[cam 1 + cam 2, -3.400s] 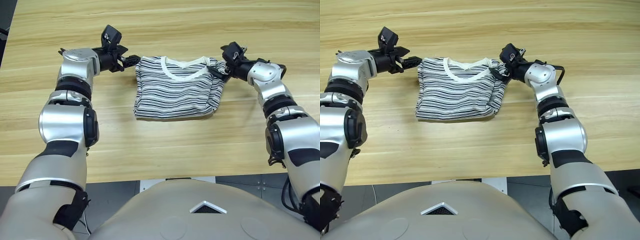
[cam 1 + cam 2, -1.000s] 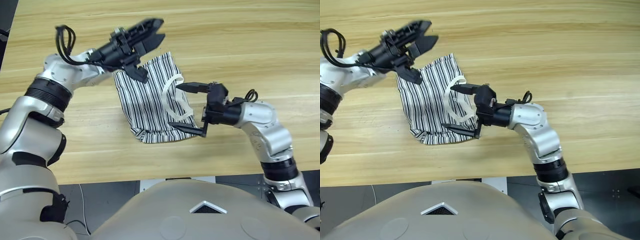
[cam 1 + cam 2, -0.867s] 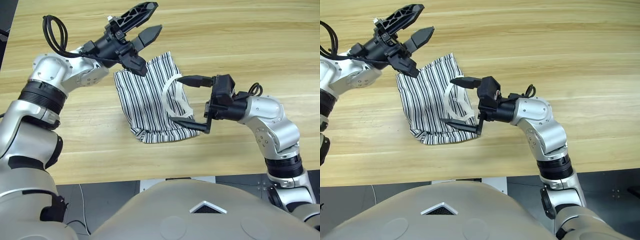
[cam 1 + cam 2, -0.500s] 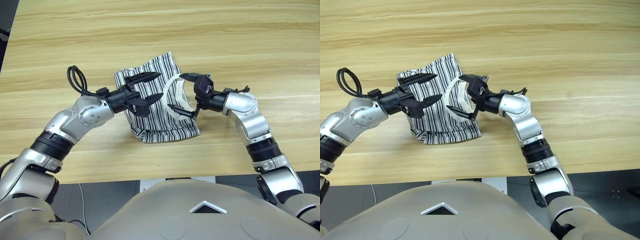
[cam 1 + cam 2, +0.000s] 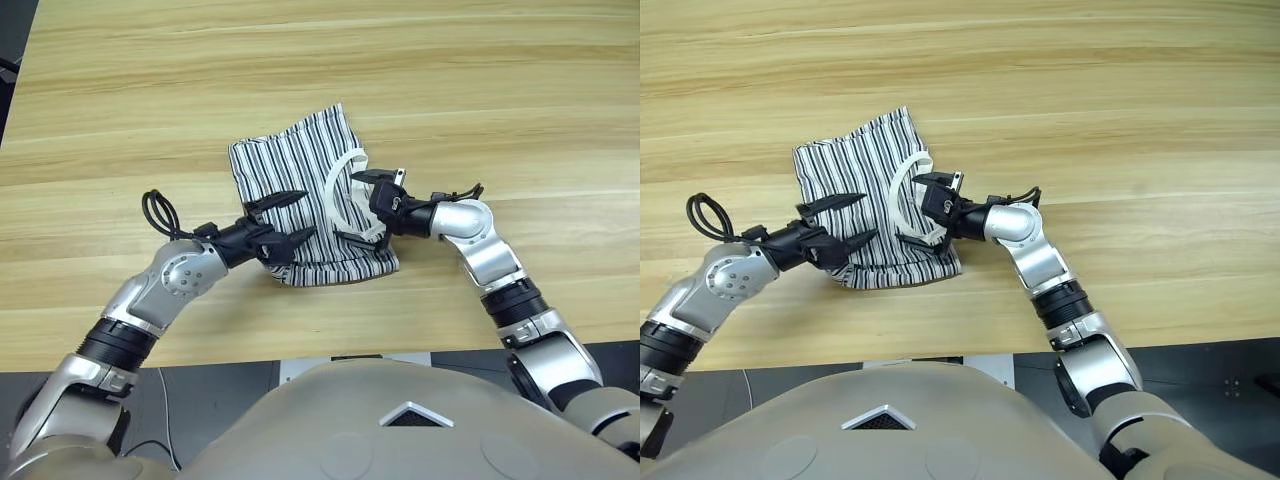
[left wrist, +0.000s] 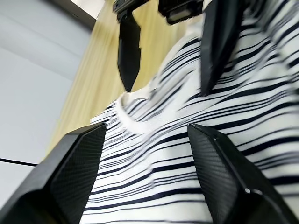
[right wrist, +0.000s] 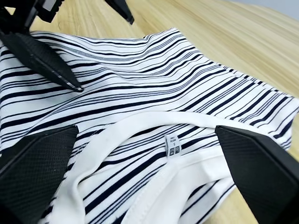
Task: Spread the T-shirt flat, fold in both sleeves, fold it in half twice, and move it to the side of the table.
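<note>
Nearest to us, along the bottom of the left eye view, a strip of grey floor [image 5: 455, 360] shows below the tabletop's near edge. The tabletop [image 5: 480, 100] is pale wood with long grain lines running across the frame, and it takes up most of the picture.

Just past that edge, in the lower middle of the frame, the left jaws stand partly open over the lower left corner of the T-shirt [image 5: 295, 180]. They hold nothing, and we cannot tell whether the tips touch the cloth. In the left wrist view, striped fabric lies between the two spread fingers. A black cable loop [image 5: 157, 212] sticks up from the left arm.

To the right of them, the right jaws are also parted and empty. They sit at the shirt's right edge, by the white collar [image 5: 345, 190]. The right wrist view shows a small label [image 7: 172, 144] inside that collar.

The T-shirt lies folded into a broad, tilted stack at the middle of the frame, black and white stripes running its length.

Beyond it lies more bare wood. Dark floor [image 5: 10, 60] shows at the upper left corner, and a pale grey wall [image 6: 28, 70] stands behind the tabletop in the left wrist view.
</note>
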